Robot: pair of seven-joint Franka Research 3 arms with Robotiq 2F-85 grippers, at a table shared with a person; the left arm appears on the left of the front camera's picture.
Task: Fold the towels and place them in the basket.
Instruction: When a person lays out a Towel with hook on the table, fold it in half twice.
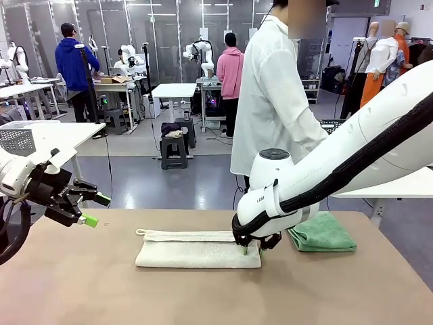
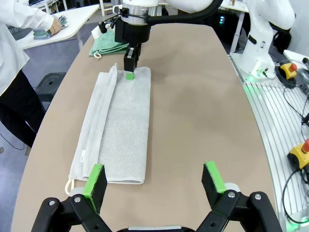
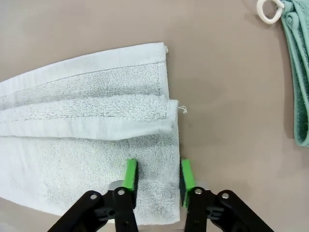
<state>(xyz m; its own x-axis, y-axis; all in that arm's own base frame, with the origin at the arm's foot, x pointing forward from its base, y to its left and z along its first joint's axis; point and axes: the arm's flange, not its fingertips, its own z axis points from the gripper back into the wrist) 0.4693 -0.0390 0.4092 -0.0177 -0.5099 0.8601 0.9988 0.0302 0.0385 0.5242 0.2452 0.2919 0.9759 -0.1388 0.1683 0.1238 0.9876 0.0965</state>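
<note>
The white towel [image 1: 197, 251] lay folded into a long strip on the worktop [image 1: 81, 284], near its far edge, with a narrower fold running along its far side and a small loop [image 2: 70, 183] at its left end. My right gripper [image 1: 245, 248] was down on the towel's right end, near the front corner. In my right wrist view the green pads [image 3: 131, 173] stood on either side of that end's edge [image 3: 175, 159], one pad on the cloth and the other at the hem, the jaws narrowed but still apart, with flat cloth between them.

The green towel [image 1: 323, 232] sat folded just to the right of the white one, apart from it, its white loop [image 3: 268, 9] toward the white towel.

My left gripper [image 1: 86, 208] hung above the worktop's left side, well clear of both towels, jaws spread wide and holding nothing; in my left wrist view its left pad overlapped the white towel's near end.

A person [image 1: 274, 101] in a white coat stood at the far side, behind my right arm.
</note>
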